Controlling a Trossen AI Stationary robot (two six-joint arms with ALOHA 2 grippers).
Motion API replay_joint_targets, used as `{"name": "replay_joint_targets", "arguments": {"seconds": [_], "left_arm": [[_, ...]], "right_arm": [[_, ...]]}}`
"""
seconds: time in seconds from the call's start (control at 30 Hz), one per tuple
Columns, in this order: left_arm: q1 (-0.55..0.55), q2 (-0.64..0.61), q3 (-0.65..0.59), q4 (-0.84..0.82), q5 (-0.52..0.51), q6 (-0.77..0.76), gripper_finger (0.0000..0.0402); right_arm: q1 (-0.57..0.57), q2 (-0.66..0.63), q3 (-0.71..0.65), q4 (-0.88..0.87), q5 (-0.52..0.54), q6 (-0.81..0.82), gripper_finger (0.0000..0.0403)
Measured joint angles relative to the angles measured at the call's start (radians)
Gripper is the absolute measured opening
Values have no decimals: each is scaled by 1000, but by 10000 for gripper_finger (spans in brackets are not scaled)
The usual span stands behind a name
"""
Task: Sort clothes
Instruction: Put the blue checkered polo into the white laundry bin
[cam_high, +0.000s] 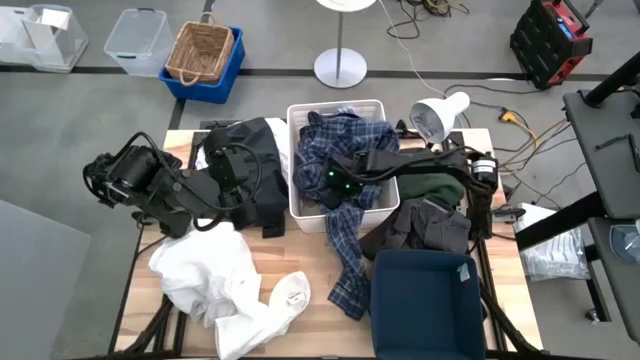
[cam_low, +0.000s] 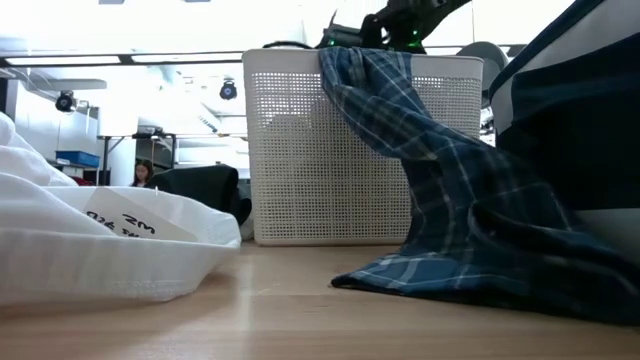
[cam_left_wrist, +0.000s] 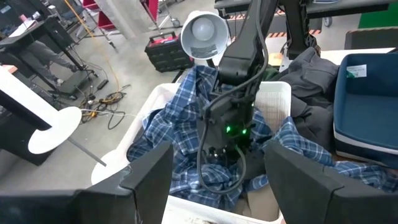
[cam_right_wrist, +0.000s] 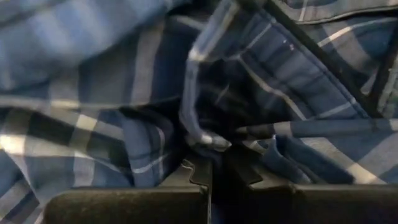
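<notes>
The right gripper (cam_high: 325, 186) is down inside the white bin (cam_high: 376, 210), its fingers (cam_right_wrist: 205, 174) pressed together on a fold of the plaid shirt (cam_high: 340, 160). Most of the shirt is bunched in the bin; one part hangs over the bin's near wall and trails across the table (cam_high: 310, 250) toward the front edge, passing just beside the blue bin (cam_high: 425, 300). In the low view the same shirt (cam_low: 450, 200) drapes from the bin's rim down to the tabletop.

Dark green and grey pieces (cam_high: 430, 205) lie heaped between the white bin and the blue bin, under the right arm.

The left gripper (cam_high: 215, 160) waits at the table's left, over a black garment (cam_high: 262, 165) that lies against the white bin. Its fingers (cam_left_wrist: 149, 180) are spread, holding nothing.

White garments (cam_high: 225, 280) are piled at the front left, well apart from both bins.
</notes>
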Motion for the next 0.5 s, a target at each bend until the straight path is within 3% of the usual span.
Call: {"name": "replay_joint_targets", "arguments": {"seconds": [0.23,0.5], "left_arm": [[0,0,-1,0,0,0,231],[0,0,-2,0,24,50,231]], "right_arm": [[0,-39,102,-137,-68,34,41],[20,-45,394,-458,-70,-5,142]]}}
